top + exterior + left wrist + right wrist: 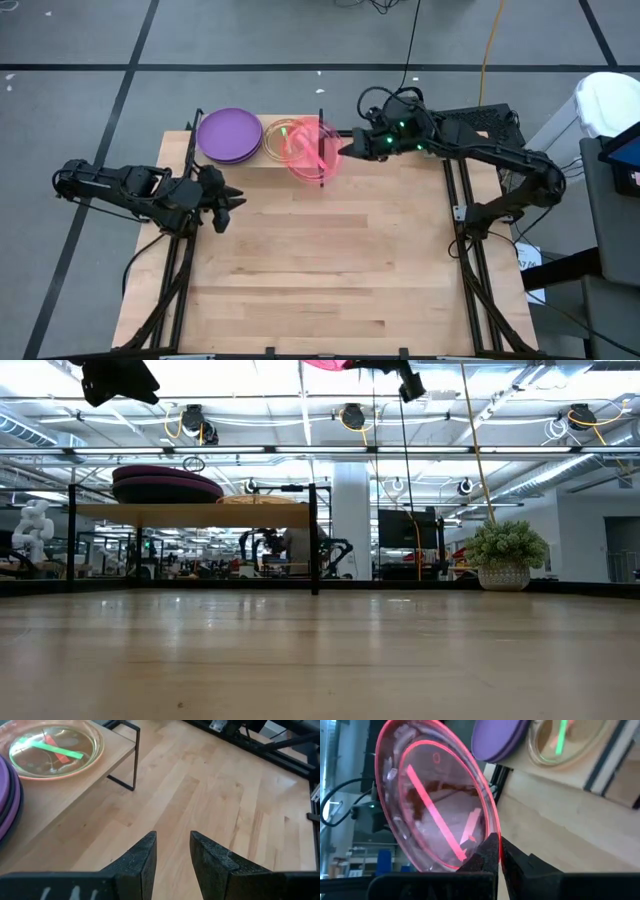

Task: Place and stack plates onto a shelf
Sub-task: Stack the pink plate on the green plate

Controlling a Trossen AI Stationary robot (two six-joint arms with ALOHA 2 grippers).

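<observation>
- My right gripper [500, 851] is up high over the right end of the shelf [252, 162]. Its jaws are squeezed tight on the rim of a pink plate [437, 800].
- The pink plate hangs tilted in the air, not flat. It is above the stack of see-through plates [283, 140] that already sits on the shelf.
- The purple plates [229, 134] sit on the left end of the shelf, with dark plates under them.
- My left gripper [172, 857] waits over the bare table [330, 270], near the left edge. Its jaws are a little apart and hold nothing.
- I think the next job is to lay the pink plate down on the see-through stack.
- The plate could slip, because I only pinch its thin edge.
- If I let go while it is tilted, it could land on its edge and roll off the shelf.
- The black end panel [322, 150] is right below the plate. If I come down a bit too far to the right, the plate could bump it and tip.
- If I push down too hard, the stack could slide.
</observation>
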